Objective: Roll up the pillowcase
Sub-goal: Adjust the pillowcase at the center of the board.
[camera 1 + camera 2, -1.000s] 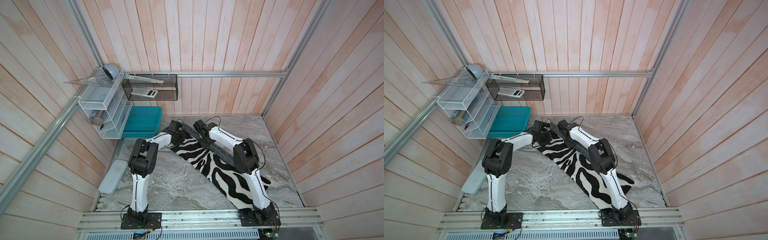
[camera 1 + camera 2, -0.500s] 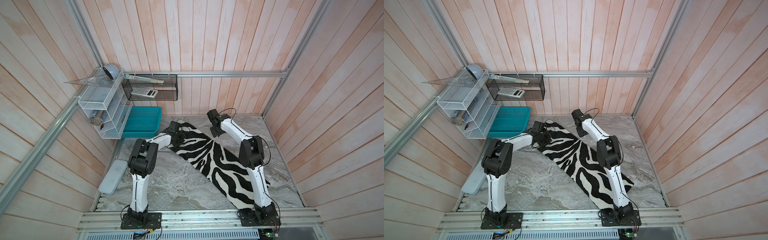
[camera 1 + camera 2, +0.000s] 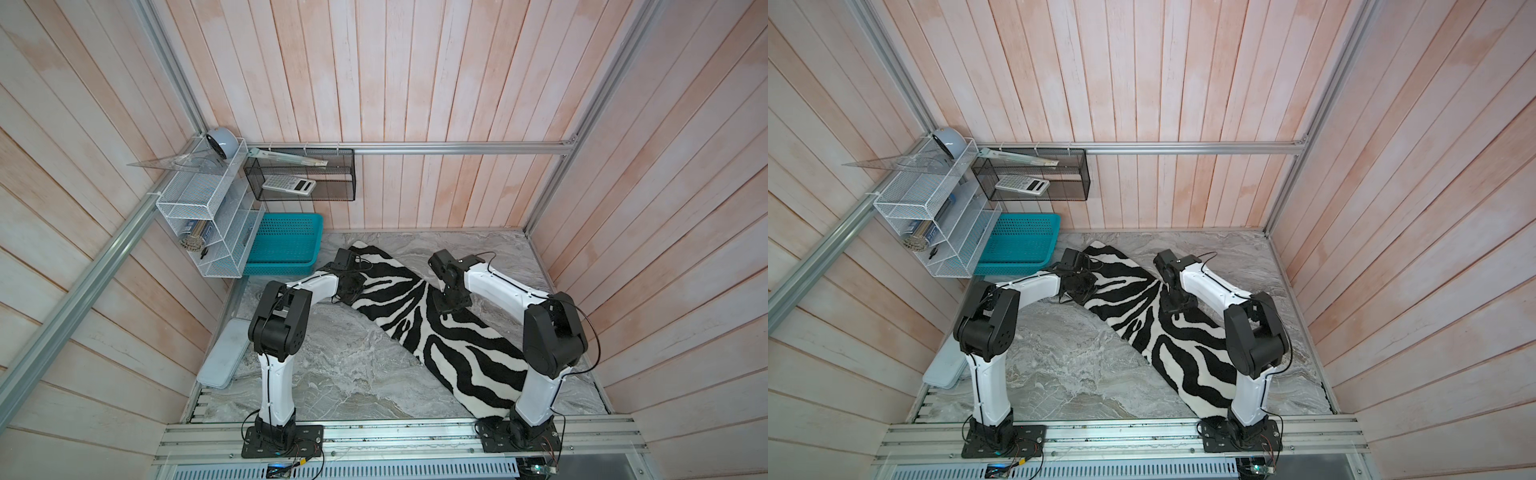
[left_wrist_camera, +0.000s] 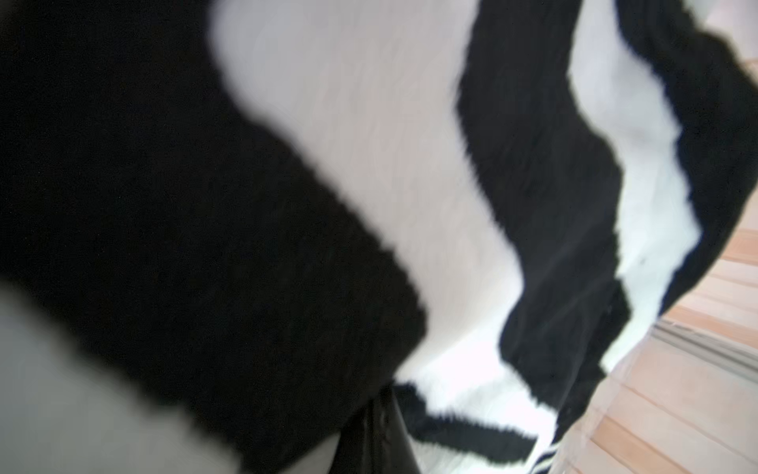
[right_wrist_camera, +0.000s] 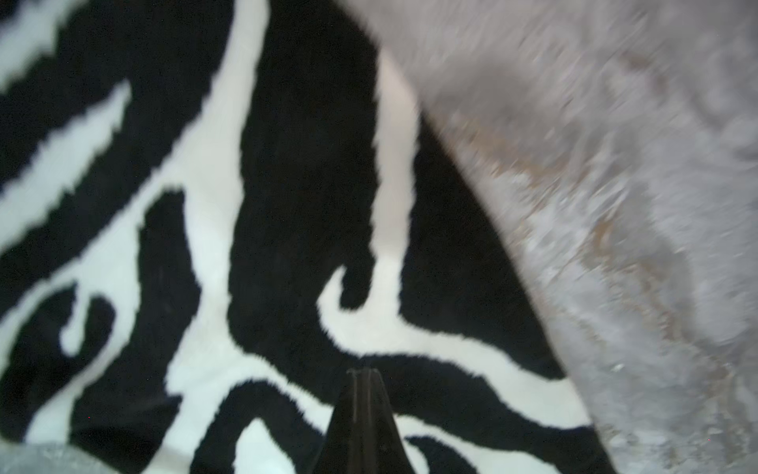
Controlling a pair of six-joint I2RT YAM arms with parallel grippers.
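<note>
Pillowcase lies spread stripe-side up on the marble worktop. It forms a long diagonal band from the far left, just beside the teal basket, to the near right, where it ends by the right arm's base. Both top views show it flat, with no roll started.

The left arm rises from its base at the near left and bends at a high elbow. Its forearm reaches far and rightward to bring the left gripper low onto the cloth's left edge, close to the far corner. The right arm mirrors it from the near right: elbow high, forearm stretched far and leftward, wrist bent so the right gripper points down at the cloth's right edge, about a third of the way along from the far end.

In both top views the wrists hide the jaws, so only the wrist cameras show them. The left wrist view, blurred, has plush stripes filling almost the whole picture. There the left gripper's jaws are clenched where the black pile begins, grasping the pillowcase at its edge, with wall planks off to one side. In the right wrist view the right gripper's jaws are pressed together with nothing between them, above the stripes. Whether they touch the pile I cannot tell. Bare marble runs alongside the cloth's edge there.
</note>
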